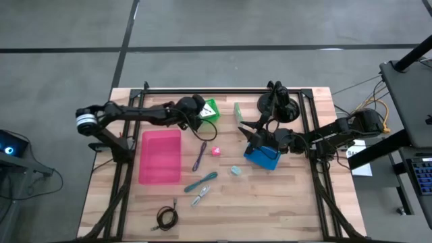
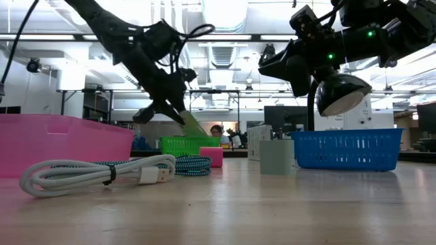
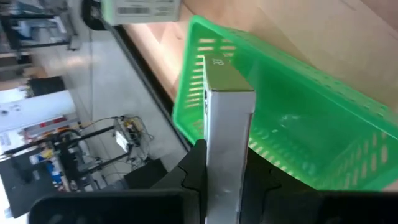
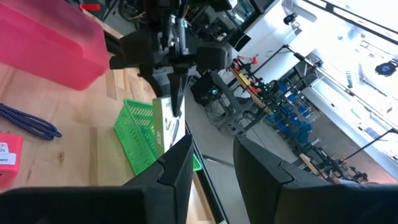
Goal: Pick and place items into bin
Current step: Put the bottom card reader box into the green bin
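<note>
I find the left gripper [image 1: 202,116] over the green basket [image 1: 210,111] at the far side of the counter [image 1: 270,202], its jaws closed on a white bar [image 3: 224,137]. The bar slants down, its free end reaching toward the basket's interior; I cannot tell whether it touches the basket. The right gripper [image 1: 248,131] hovers above the blue basket [image 1: 263,156], jaws parted with a clear gap and nothing between them.

The pink bin [image 1: 160,156] sits toward the left arm's side of the counter. The remaining items lie loose on the wood: the purple bundled cable just beside the bin, the pink piece [image 1: 217,151] near the purple cable, the pale blue bit [image 1: 235,171] close to the blue basket, the teal and white bundled cables toward the near edge, the black cable [image 1: 166,217] nearest it. A pale green block [image 1: 238,111] stands near the green basket.
</note>
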Tool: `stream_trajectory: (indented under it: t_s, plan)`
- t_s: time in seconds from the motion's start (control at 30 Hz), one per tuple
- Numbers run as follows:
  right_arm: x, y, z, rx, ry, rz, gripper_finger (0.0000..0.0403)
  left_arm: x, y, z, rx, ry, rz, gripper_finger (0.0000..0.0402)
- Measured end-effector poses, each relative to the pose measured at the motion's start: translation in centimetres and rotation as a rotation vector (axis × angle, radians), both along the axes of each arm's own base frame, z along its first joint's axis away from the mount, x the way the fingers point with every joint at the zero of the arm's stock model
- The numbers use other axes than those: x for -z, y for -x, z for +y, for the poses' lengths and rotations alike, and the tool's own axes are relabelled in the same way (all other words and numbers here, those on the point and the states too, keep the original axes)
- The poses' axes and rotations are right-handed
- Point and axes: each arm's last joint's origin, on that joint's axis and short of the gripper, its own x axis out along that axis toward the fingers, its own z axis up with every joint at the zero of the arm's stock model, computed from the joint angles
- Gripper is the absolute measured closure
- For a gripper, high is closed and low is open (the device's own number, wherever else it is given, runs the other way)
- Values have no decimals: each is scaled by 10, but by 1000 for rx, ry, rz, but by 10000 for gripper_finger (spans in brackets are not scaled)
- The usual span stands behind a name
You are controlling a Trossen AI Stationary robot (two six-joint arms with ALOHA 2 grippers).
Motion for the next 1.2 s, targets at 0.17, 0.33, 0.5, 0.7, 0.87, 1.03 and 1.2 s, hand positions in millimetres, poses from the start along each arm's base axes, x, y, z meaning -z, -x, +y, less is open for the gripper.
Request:
stream_trajectory:
  t_s: [0.17, 0.33, 0.5, 0.7, 0.87, 1.03, 1.2]
  plan:
    - [0, 0, 0, 0, 2, 2, 305, -1, -2, 1, 0, 0, 1, 369]
    - [0, 0, 0, 0, 2, 2, 307, -3, 0, 0, -1, 1, 7, 369]
    - [0, 0, 0, 0, 2, 1, 310, -2, 1, 0, 8, -6, 27, 347]
    - [0, 0, 0, 0, 2, 1, 312, -3, 1, 1, -26, -3, 11, 334]
    - [0, 0, 0, 0, 2, 1, 315, -3, 1, 2, -90, 24, -30, 331]
    - [0, 0, 0, -1, 2, 1, 316, -3, 1, 2, -107, 38, -46, 330]
    - [0, 0, 0, 0, 2, 2, 315, -3, 2, 2, -111, 39, -47, 329]
